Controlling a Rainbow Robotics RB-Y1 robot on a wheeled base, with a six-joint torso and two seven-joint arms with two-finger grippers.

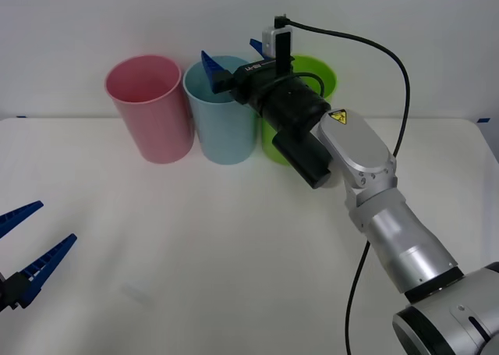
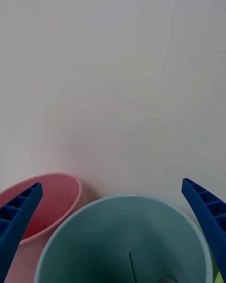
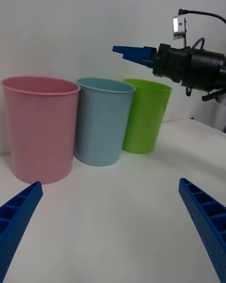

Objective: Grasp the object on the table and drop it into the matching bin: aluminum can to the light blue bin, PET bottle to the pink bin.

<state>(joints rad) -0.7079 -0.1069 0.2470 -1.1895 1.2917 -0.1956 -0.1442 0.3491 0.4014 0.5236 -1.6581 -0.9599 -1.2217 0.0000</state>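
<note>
The right gripper (image 1: 234, 58) hangs spread wide and empty over the blue bin (image 1: 222, 129); a glint low inside the bin may be the can (image 2: 165, 280). Light, thin-walled and slippery, it likely wants a mid-body grip. The left gripper (image 1: 27, 250) idles agape.

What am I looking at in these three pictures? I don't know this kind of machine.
A two-armed robot at a white table. One picture looks down from above its arms; the other two come from cameras on each wrist. Three tall cups stand in a row: the pink bin, the light blue bin and a green bin. The right claw hangs open over the light blue bin, holding nothing. At the wrist picture's bottom edge, something pale lies deep in that bin, too cropped to identify. The left claw waits open, well above the table's near left.
</note>
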